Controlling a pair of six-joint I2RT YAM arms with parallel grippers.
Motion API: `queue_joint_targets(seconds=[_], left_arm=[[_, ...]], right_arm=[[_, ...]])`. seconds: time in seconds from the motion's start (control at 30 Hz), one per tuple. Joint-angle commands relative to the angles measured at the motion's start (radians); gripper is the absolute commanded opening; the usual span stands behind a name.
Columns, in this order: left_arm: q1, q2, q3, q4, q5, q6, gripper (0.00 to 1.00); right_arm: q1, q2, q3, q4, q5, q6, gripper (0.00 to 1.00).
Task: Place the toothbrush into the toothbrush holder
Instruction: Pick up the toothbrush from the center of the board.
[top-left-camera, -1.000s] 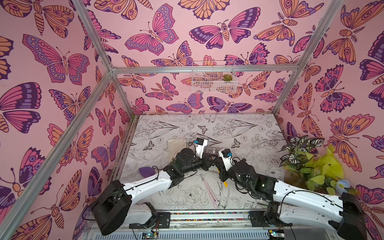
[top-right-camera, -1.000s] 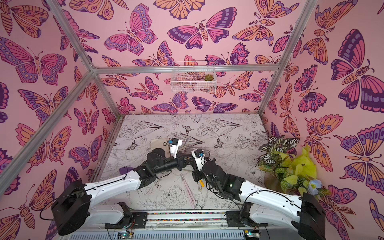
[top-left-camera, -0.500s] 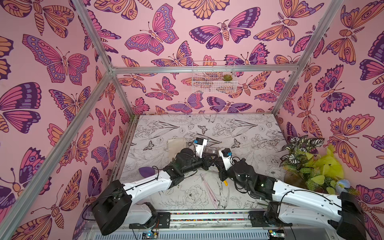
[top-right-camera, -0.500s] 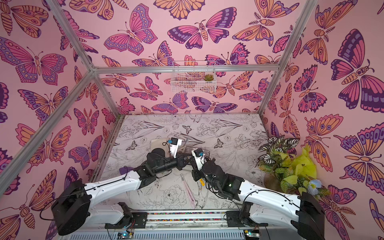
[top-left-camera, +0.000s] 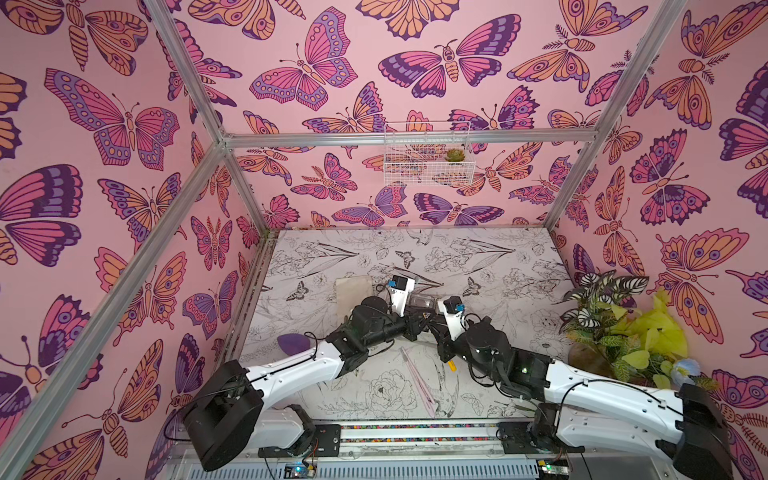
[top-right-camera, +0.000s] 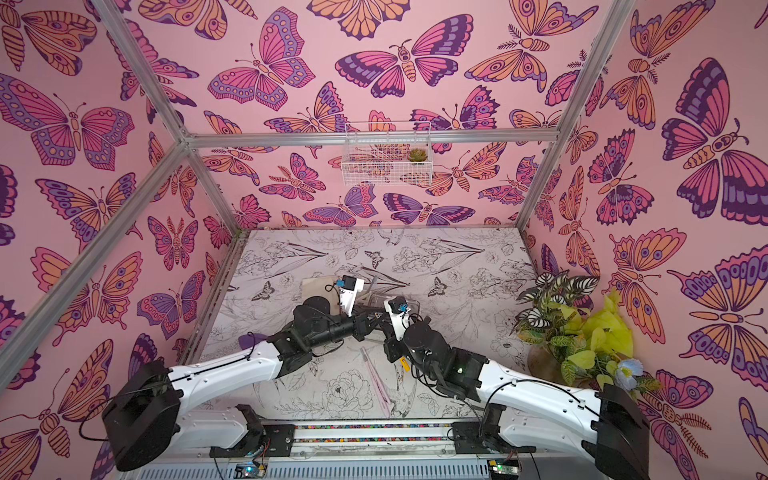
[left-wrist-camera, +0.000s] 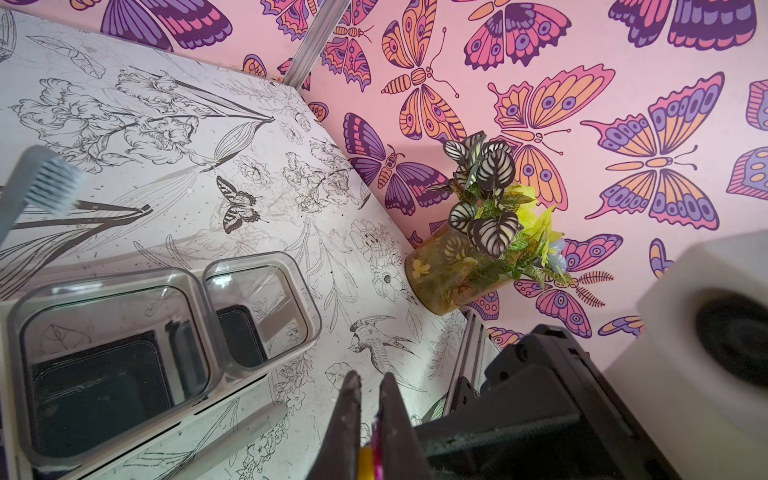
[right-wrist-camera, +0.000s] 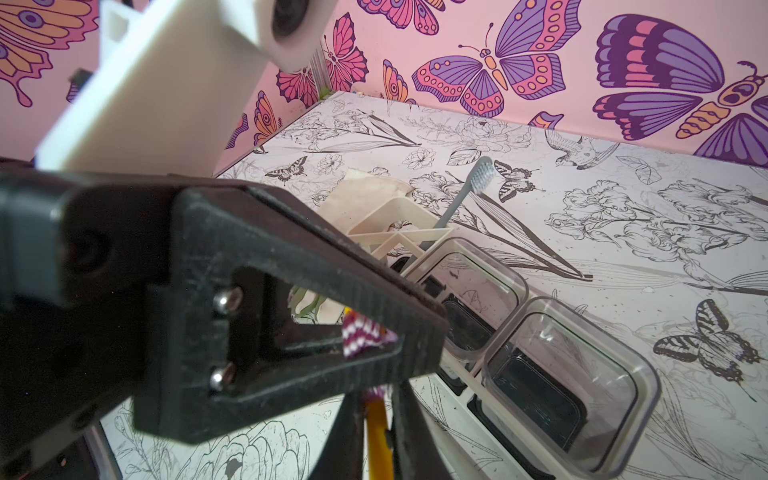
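Where the arms meet mid-desk in both top views, the left gripper (top-left-camera: 417, 326) and right gripper (top-left-camera: 438, 338) crowd the near side of the toothbrush holder (top-left-camera: 424, 300), the yellow-handled toothbrush (top-left-camera: 451, 366) between them. From the left wrist, the left jaws are clamped on that toothbrush beside the holder's clear cups (left-wrist-camera: 253, 320). From the right wrist, the right jaws flank its yellow handle closely; whether they pinch it cannot be told.
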Motion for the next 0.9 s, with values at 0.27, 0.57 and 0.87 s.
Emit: queue_joint_targets(seconds=[0.27,0.57,0.87], left_arm=[[-0.009,-0.052,0.012,-0.070,0.004,0.048,0.00],[-0.009,-0.061,0.036,-0.122,-0.026,0.086,0.00],[-0.009,-0.060,0.046,-0.124,-0.044,0.087,0.00]], right_arm=[[-0.006,-0.028,-0.018,0.032,0.030,0.026,0.16],[-0.007,-0.073,-0.048,0.000,0.042,0.043,0.16],[-0.006,-0.110,-0.063,-0.031,0.066,0.034,0.17]])
